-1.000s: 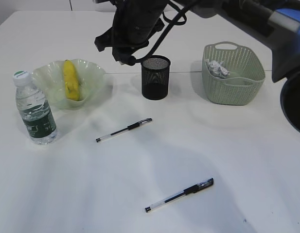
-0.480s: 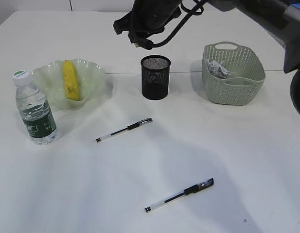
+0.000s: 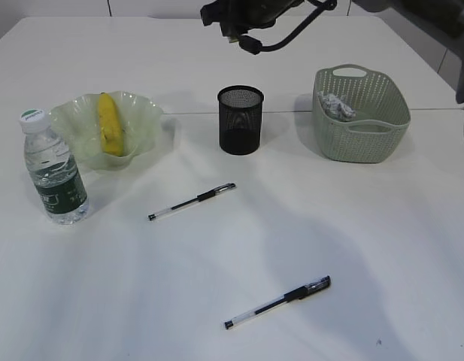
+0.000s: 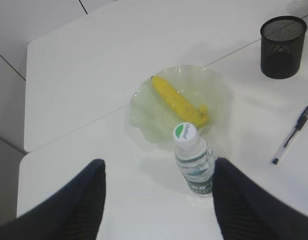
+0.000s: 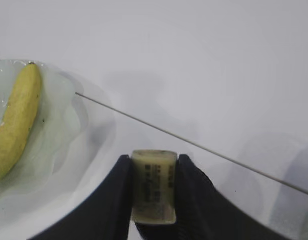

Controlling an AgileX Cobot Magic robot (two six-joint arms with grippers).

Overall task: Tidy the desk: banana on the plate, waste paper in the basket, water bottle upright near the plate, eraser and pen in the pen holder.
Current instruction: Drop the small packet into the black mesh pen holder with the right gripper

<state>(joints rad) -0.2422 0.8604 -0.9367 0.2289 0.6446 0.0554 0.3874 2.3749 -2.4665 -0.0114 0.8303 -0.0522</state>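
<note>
With the eraser (image 5: 154, 186) clamped in the right gripper (image 5: 154, 200) high above the bench (image 3: 216, 286) and the left gripper (image 4: 158, 200) spread empty, a release off-centre over the narrow pen holder (image 3: 241, 119) could bounce it away.

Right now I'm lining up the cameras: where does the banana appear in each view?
Exterior view: banana at upper left, lying on the plate.
Left wrist view: banana at centre, just beyond the water bottle.
Right wrist view: banana at the left edge.
Shared landmark: the plate.
</note>
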